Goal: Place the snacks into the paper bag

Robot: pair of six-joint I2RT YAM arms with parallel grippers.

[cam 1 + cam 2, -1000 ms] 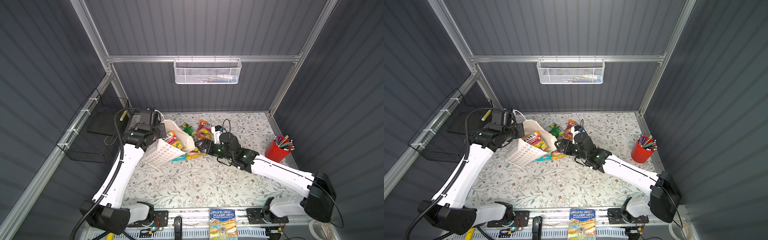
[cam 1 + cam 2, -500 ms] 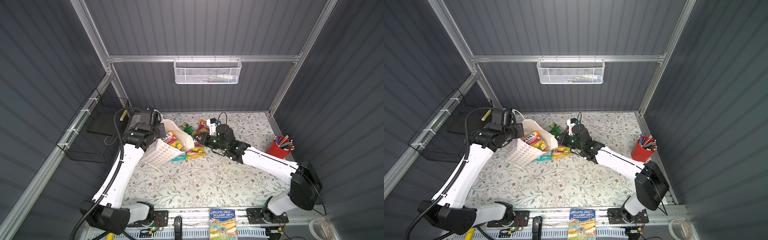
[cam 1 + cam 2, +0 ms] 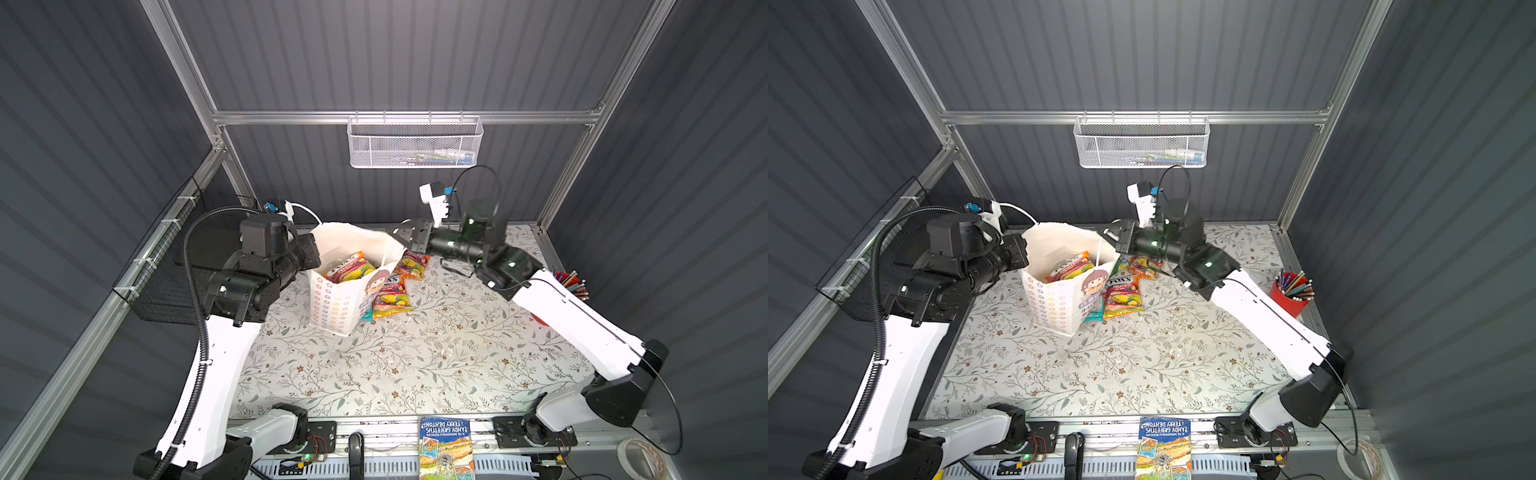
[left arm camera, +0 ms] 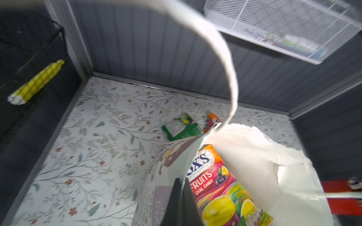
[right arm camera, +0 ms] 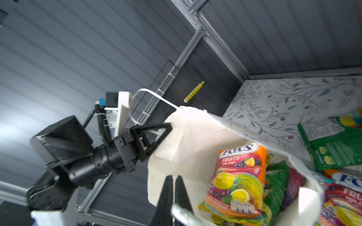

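Left end effector (image 4: 179,187) clenched on the paper bag (image 3: 340,299) rim, right end effector (image 5: 173,180) closed at its far rim, hold unclear: treat this upright bag lifted clear of the worktop (image 3: 415,353) as probably floppy; pinch light, slick-looking snacks (image 3: 390,297) beside it by an edge.

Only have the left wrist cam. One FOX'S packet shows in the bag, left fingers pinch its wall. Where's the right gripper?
Observer: The right gripper is shut at the paper bag rim, on the side opposite the left gripper.
Operator: More in the bag?
Observer: Yes. The right wrist view shows a green packet and a purple packet behind the orange packet.
Operator: Outside I only see a green one. Others?
Observer: At least two FOX'S packets lie on the table beside the bag, on the right arm's side.
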